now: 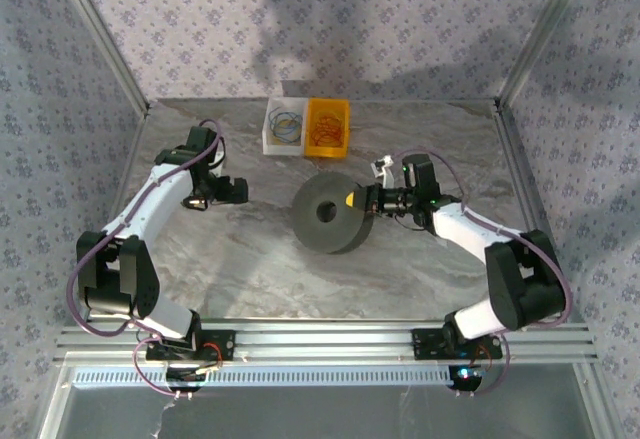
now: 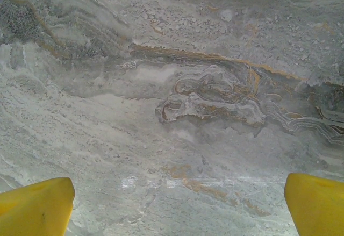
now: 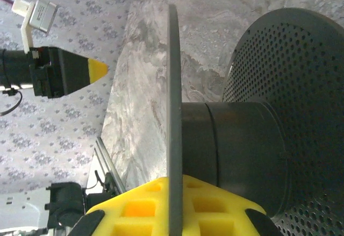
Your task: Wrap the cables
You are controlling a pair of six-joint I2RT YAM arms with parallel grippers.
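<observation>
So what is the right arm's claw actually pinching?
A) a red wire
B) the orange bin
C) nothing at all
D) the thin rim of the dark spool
D: in the right wrist view the right gripper is shut on the thin disc edge of the spool, with a yellow pad on either side of that rim.
</observation>
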